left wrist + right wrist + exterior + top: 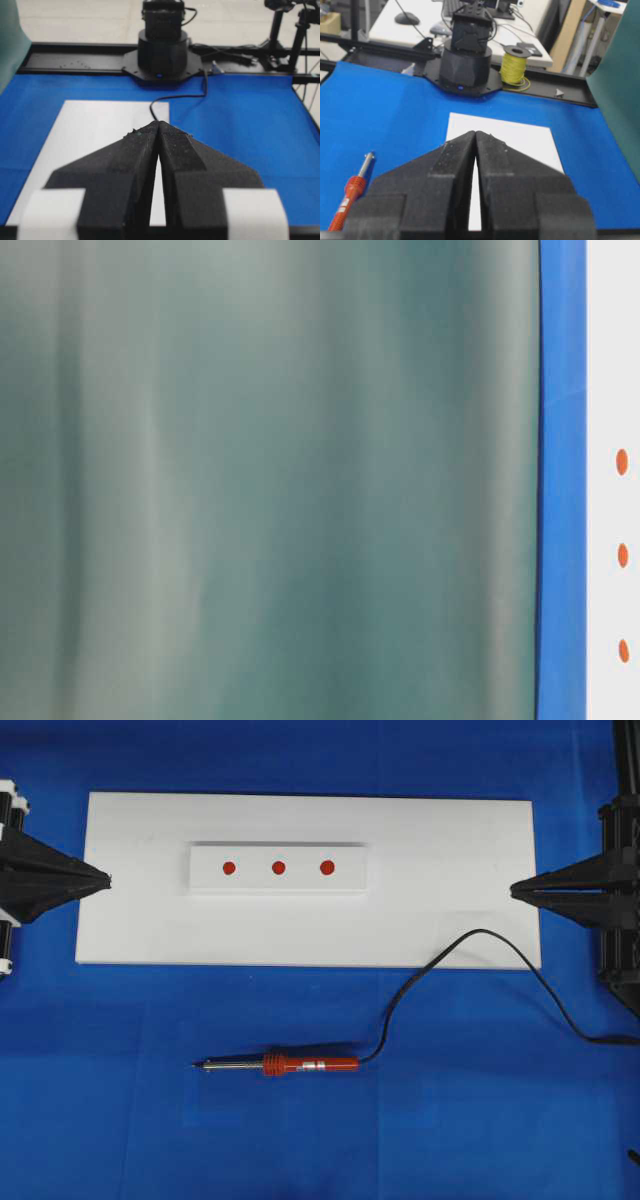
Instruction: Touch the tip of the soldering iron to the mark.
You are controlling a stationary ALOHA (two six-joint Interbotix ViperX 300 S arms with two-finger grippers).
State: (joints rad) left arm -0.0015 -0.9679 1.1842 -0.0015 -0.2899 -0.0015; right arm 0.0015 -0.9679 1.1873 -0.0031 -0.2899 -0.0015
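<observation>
Lies on the blue cloth below the white board, iron [285,1065] lengthwise left-right, tip [196,1065] leftward, between both clenched, empty grippers, left [103,878] and right [516,891], neither clearly nearer.

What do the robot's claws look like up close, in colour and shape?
Both are matt black. The left gripper has two wedge-shaped fingers tapering to a point, with a rough, foam-like surface and white tape bands near their bases. The right gripper has the same black wedge shape and grainy surface, with no tape in view.
</observation>
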